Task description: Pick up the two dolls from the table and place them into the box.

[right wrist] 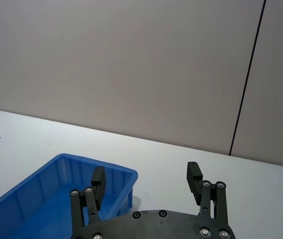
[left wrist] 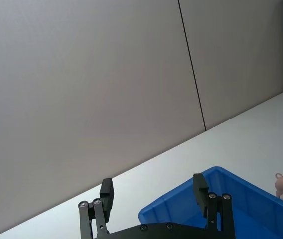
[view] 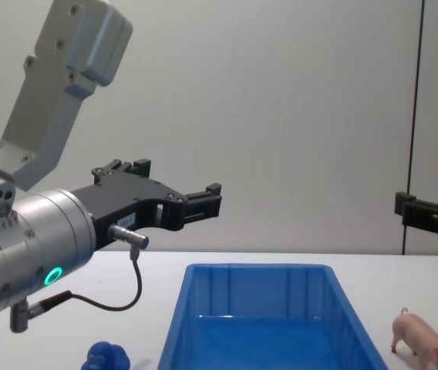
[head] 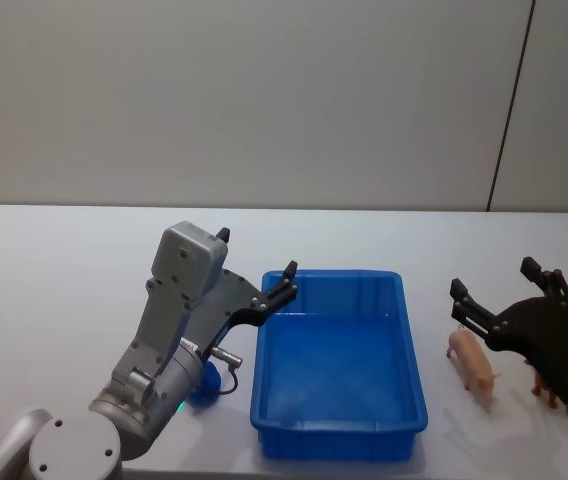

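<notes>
The blue box sits in the middle of the white table, its long side running away from the robot, with nothing inside it that can be seen. The left gripper is held in the air over the box's far left corner. Its two black fingers are spread wide with nothing between them, and one fingertip is just above the rim. From the chest it shows well above the table, reaching in from the left. The left wrist view looks past the parted fingers to the box's corner beyond. The small blue figure stands on the table just beside the box's near left corner, tucked under the left arm; the chest view shows its rounded top at the bottom edge. The right gripper hangs over the table to the right of the box, also wide apart and empty, high above the pink pig. The pig stands on its feet near the box's right wall without touching it. Just to the pig's right, mostly hidden behind the right gripper, are a few brownish legs, probably the brown animal, though too little shows to be sure. The right wrist view looks between its spread fingers toward the box's far corner and the plain grey wall behind.
</notes>
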You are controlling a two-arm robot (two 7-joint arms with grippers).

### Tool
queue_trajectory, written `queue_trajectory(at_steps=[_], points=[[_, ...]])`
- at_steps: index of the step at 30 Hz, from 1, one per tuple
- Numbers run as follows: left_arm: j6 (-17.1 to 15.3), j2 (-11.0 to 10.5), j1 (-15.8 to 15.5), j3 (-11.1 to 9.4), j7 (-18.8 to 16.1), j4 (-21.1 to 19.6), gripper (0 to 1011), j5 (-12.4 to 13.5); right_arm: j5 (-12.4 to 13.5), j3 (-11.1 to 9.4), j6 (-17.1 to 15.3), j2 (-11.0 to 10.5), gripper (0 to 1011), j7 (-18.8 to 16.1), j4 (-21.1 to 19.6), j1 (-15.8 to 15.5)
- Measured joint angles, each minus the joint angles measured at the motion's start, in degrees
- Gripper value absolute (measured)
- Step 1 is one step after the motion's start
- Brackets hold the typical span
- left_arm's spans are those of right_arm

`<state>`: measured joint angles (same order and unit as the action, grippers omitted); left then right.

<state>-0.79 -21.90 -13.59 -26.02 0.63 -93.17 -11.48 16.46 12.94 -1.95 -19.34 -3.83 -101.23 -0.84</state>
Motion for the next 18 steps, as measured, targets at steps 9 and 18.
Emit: queue_trajectory(at_steps=[9,18], points=[[0.0,0.0,0.0,0.0,0.0,0.0,1001,0.0,0.0,0.0,0.0,0.0,1001,0.0,0.0,0.0],[0.0,0.0,0.0,0.0,0.0,0.0,1001,0.0,0.0,0.0,0.0,0.0,1001,0.0,0.0,0.0]])
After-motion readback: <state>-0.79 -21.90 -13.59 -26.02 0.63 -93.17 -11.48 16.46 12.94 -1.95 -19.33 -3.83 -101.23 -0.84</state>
